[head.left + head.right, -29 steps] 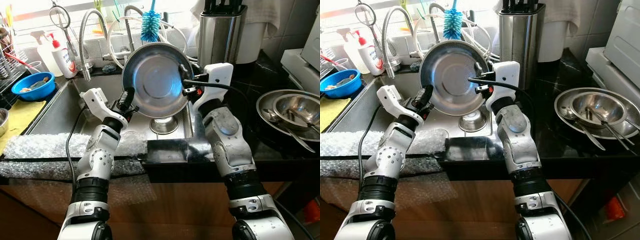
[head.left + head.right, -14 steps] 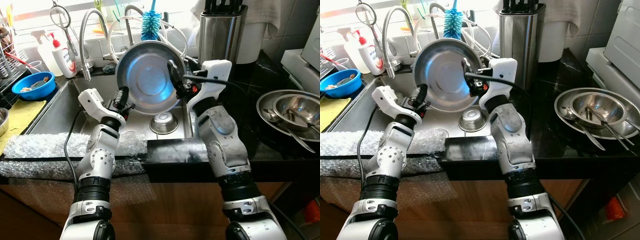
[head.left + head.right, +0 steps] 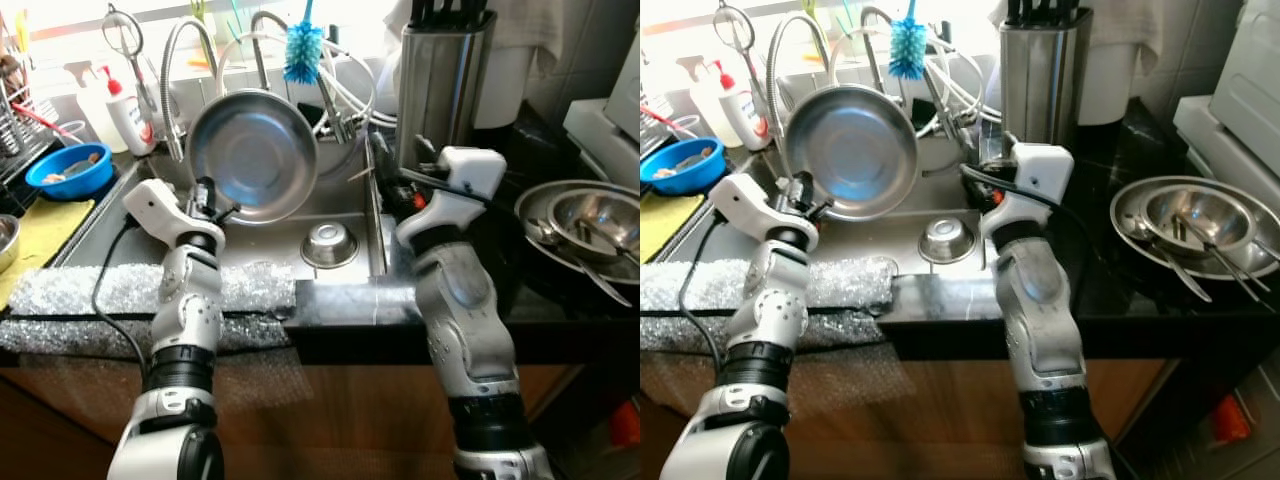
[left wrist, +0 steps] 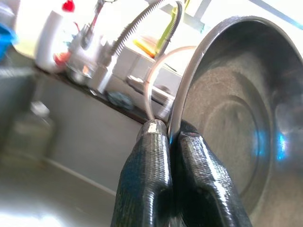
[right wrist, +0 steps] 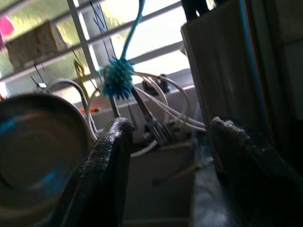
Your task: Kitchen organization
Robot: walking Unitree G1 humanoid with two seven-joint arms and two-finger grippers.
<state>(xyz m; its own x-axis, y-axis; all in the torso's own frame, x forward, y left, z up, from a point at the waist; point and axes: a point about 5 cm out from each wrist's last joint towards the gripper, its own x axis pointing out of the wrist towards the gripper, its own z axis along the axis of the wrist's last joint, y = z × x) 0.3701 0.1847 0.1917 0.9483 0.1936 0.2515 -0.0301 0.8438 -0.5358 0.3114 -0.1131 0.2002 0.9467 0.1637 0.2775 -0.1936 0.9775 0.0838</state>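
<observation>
Plate [image 3: 253, 150] pinched, left end effector [image 4: 166, 142].

Steel pan [image 3: 252, 150]: round, shiny, shallow, flat-bottomed. Held on edge above the sink [image 3: 290, 225], hollow side facing the camera. Left hand [image 4: 171, 142] pinches its rim at about 7 o'clock. Small steel bowl [image 3: 330, 243] sits upside down in the sink, below the pan at 4 o'clock.

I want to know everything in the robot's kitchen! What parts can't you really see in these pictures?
- Blue bowl: its contents are too small, eye views.
- Knife block: top cut off by the picture's edge.
- Steel pan: its back faces away; the left pincer covers some rim.
- Stacked bowls: right side cut off.
</observation>
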